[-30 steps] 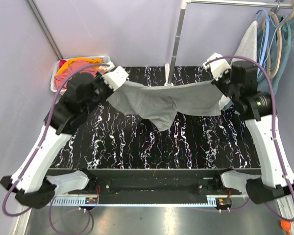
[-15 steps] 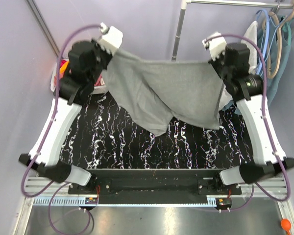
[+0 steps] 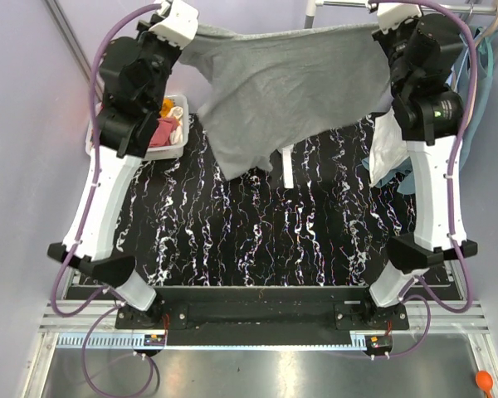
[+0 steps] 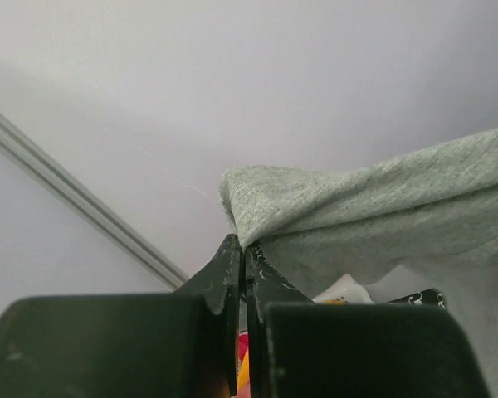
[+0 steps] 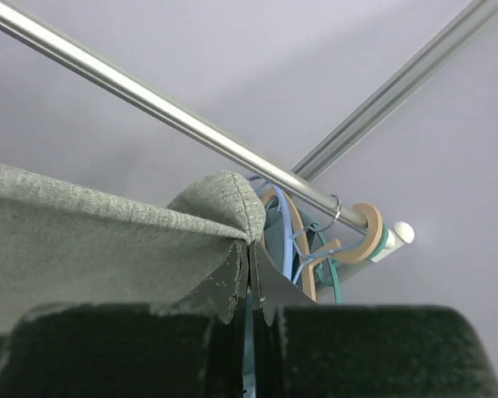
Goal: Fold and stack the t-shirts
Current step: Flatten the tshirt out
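The grey t-shirt (image 3: 290,83) hangs spread between the two end effectors, well above the surface (image 3: 257,240). The left end effector (image 4: 241,249) is clenched on one top corner and the right end effector (image 5: 249,247) on the other. The cloth droops lowest toward the left.

- grey shirt (image 3: 290,83) hangs stretched across the far side, blocking passage there
- bin (image 3: 170,152) far left; rail (image 5: 149,108) and hangers (image 5: 315,249) crowd far right
- table (image 3: 257,240) near half open
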Motion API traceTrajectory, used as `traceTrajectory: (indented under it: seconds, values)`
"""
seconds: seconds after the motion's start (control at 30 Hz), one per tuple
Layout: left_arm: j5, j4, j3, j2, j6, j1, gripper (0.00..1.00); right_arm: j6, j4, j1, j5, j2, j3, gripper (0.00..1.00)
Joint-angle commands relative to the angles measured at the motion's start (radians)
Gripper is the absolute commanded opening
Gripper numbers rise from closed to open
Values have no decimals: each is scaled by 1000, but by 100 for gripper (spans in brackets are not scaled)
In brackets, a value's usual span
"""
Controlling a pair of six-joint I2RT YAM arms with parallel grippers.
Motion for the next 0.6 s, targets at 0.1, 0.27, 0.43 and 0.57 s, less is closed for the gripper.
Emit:
traceTrajectory:
  seconds: [0.1,0.27,0.43,0.57]
  values:
    - [-5,143,-188,-290,51,-2,0,18,36,-12,25,-264,-306,0]
    - [-23,93,-396,-462,79,-58,0,20,33,-10,10,-460,-551,0]
    - [10,-24,-410,-572,1,-62,0,83,-54,-10,-30,-568,-614,0]
    - [29,-84,-409,-612,-53,-56,0,178,-172,-12,-81,-565,-518,0]
